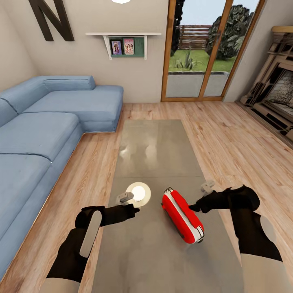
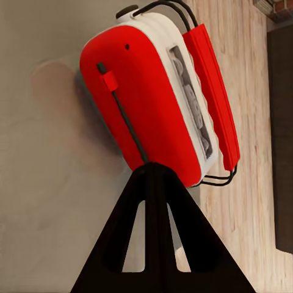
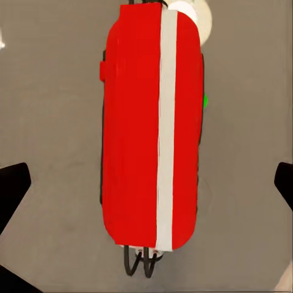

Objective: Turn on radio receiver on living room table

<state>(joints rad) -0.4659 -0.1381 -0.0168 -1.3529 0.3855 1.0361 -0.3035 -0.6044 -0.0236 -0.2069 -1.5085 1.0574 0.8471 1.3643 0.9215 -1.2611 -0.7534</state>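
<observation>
The red radio receiver with its white-silver band stands upright on the glossy grey table, near the front end. My left gripper is shut, its tip pointing at the radio from the left with a small gap. In the left wrist view the joined fingers aim at the radio, whose dark wire handle shows. My right gripper is at the radio's right side and open. In the right wrist view its spread fingers flank the radio, with the right gripper centred over it.
A round white lamp reflection glows on the table by the left gripper. A long blue sofa runs along the left. A fireplace stands at the right, glass doors at the back. Wood floor surrounds the table.
</observation>
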